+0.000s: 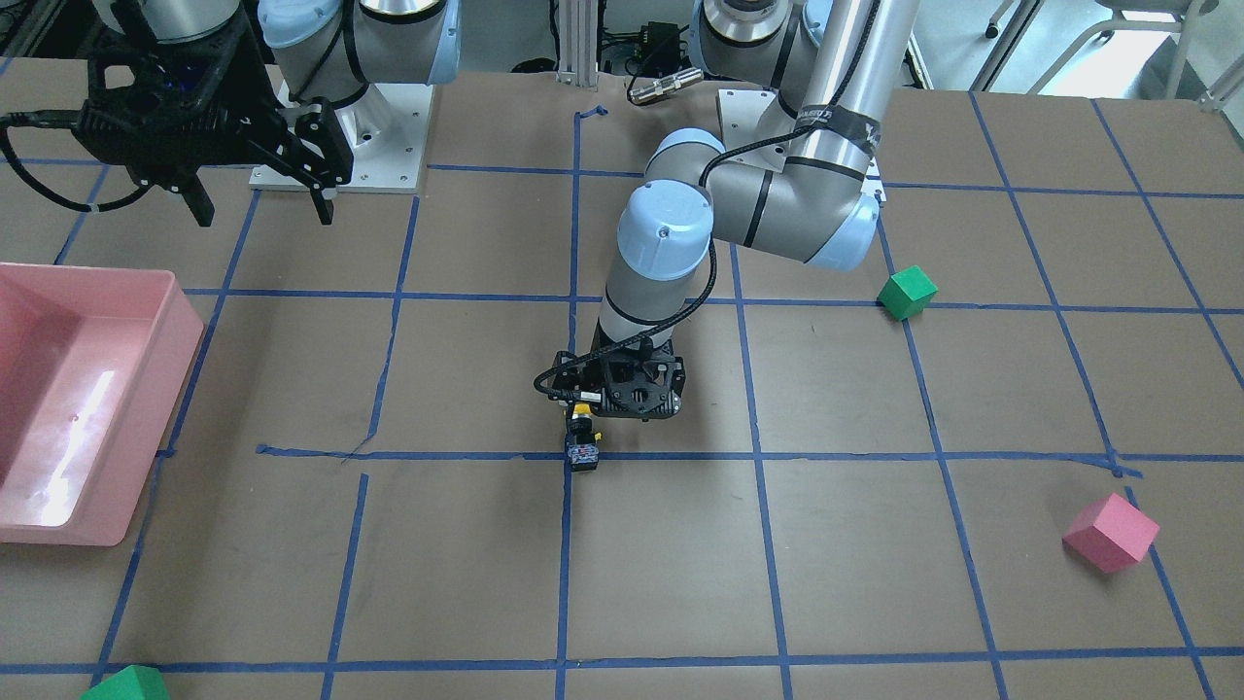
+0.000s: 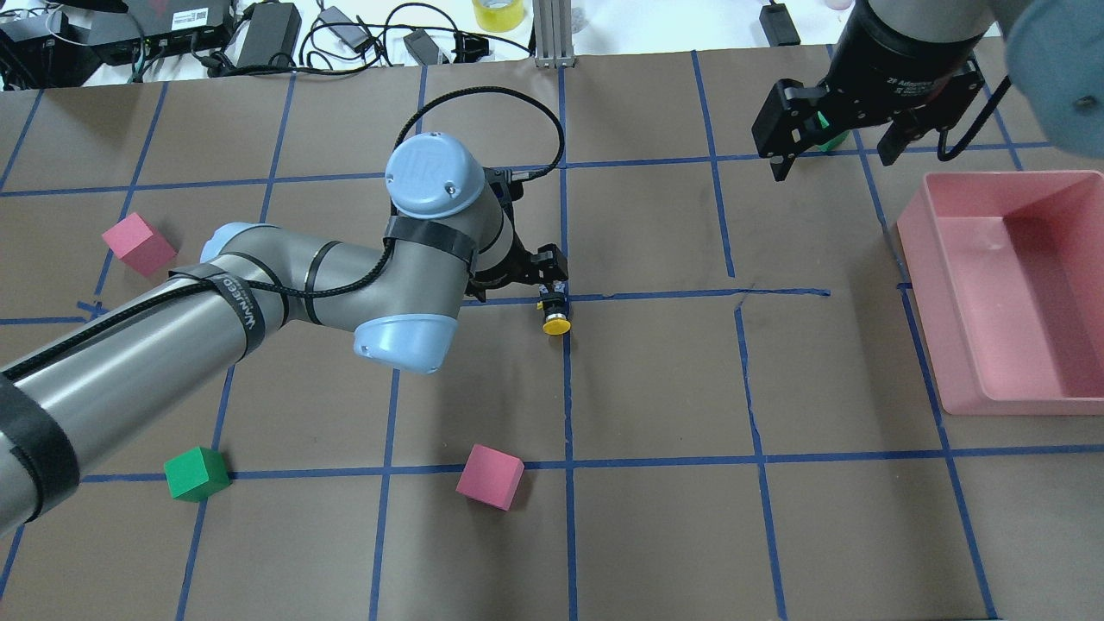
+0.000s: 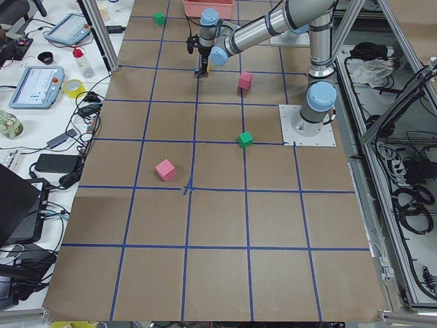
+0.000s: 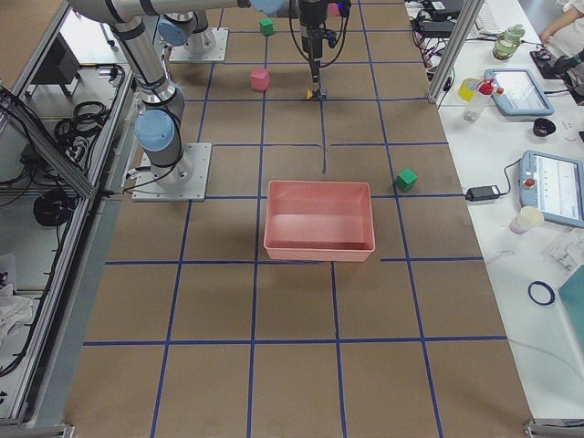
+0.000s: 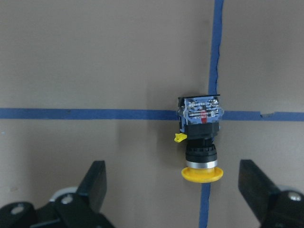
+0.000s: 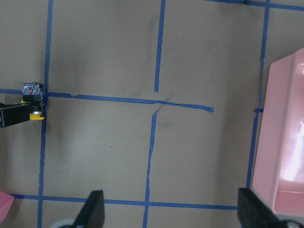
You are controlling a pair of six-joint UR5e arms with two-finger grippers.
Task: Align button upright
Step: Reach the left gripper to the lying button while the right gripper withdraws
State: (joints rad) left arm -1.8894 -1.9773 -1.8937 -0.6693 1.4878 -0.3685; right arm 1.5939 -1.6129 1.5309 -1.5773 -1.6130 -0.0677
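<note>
The button (image 5: 201, 142) lies on its side on the brown table at a crossing of blue tape lines. Its yellow cap (image 5: 202, 175) points toward the robot and its base block points away. It also shows in the overhead view (image 2: 555, 316) and the front view (image 1: 583, 437). My left gripper (image 5: 173, 190) hangs low just above it, open and empty. Its fingers (image 5: 95, 183) stand wide apart and touch nothing. It also shows in the overhead view (image 2: 539, 274). My right gripper (image 2: 832, 159) is open and empty, high over the far right of the table, and shows in the front view (image 1: 260, 209).
A pink bin (image 2: 914, 233) stands at the right, also in the right wrist view (image 6: 266, 118). Pink cubes (image 2: 138, 243) (image 2: 490, 476) and a green cube (image 2: 197, 473) lie on the left half. Another green cube (image 2: 830, 142) sits behind the right gripper.
</note>
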